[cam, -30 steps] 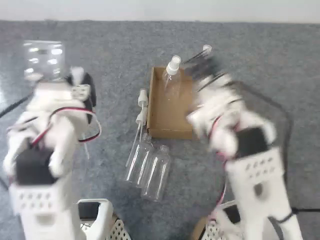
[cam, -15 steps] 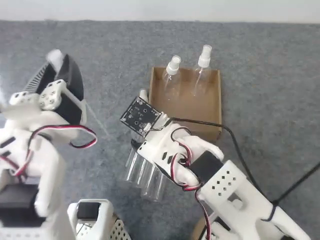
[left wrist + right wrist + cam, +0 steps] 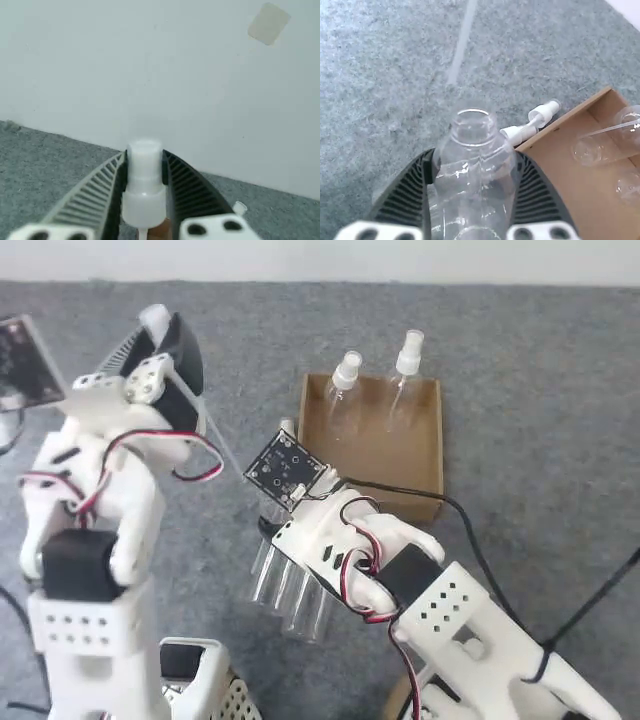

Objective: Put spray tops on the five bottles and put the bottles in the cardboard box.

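Observation:
My left gripper (image 3: pixel 144 155) is shut on a white spray top (image 3: pixel 145 192) and holds it up in the air. From above, that left gripper (image 3: pixel 152 332) is at the far left, and the top's thin dip tube (image 3: pixel 215 435) slants down towards the middle. My right gripper (image 3: pixel 474 158) is shut on a clear, uncapped bottle (image 3: pixel 472 150). The right arm (image 3: pixel 340 540) lies over the clear bottles (image 3: pixel 275 585) in front of the cardboard box (image 3: pixel 425 465). Two bottles with spray tops, one (image 3: pixel 345 390) beside the other (image 3: pixel 405 375), stand in the box.
Loose spray tops (image 3: pixel 535 122) lie on the grey carpet beside the box's near corner (image 3: pixel 600 100); one of them (image 3: pixel 287 428) peeks out left of the box. The arm bases (image 3: pixel 190 670) stand at the front edge. The carpet right of the box is open.
The right arm swung from the box down onto the loose bottles and stayed there. The left gripper, with the spray top, rose.

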Controlling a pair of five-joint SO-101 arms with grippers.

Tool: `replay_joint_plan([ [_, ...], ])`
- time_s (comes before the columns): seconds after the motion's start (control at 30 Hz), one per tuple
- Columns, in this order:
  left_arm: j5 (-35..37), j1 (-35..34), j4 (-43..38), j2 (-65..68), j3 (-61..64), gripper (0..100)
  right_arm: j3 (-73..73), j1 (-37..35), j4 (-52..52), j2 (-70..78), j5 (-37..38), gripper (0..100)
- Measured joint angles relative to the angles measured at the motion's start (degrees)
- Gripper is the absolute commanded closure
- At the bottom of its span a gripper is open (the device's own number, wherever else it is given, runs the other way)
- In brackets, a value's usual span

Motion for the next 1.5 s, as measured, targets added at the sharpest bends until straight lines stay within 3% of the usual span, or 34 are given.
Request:
replay_joint_plan([
  [0.43,0.0,5.45,-2.37,1.41,6.77,99,0.09,-0.26,0.0,0.09,-0.53,99.2],
  [1.5,-0.09,6.07,-3.52,1.23,5.1,99,1.93,-0.7,-0.44,0.09,-0.53,99.1],
])
